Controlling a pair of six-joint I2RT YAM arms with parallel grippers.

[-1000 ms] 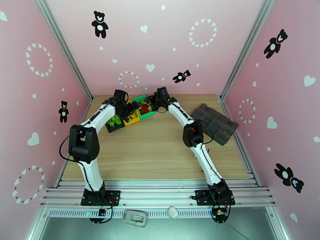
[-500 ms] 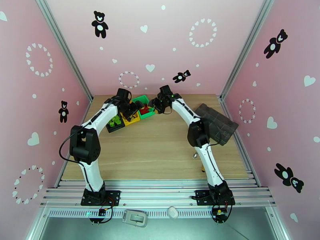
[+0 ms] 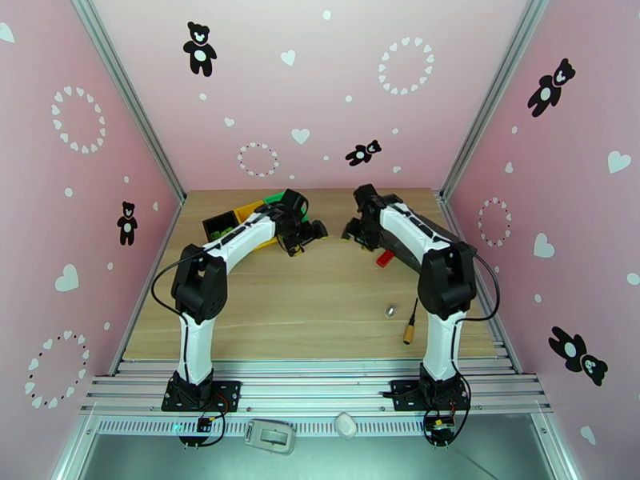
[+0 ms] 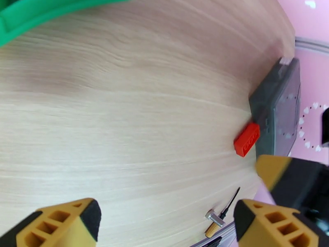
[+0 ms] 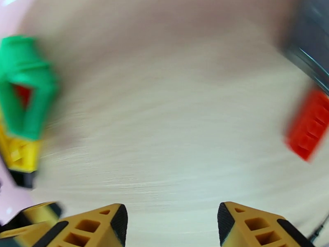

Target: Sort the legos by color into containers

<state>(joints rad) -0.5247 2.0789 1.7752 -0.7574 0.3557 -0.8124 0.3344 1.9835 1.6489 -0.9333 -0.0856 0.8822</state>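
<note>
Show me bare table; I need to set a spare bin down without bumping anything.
Widest bare wood: the table's near middle, bordered by the left arm, the small metal cylinder and the near edge. Crowded: far left around the containers; right side, with red lego, orange-handled screwdriver and grey tray.
</note>
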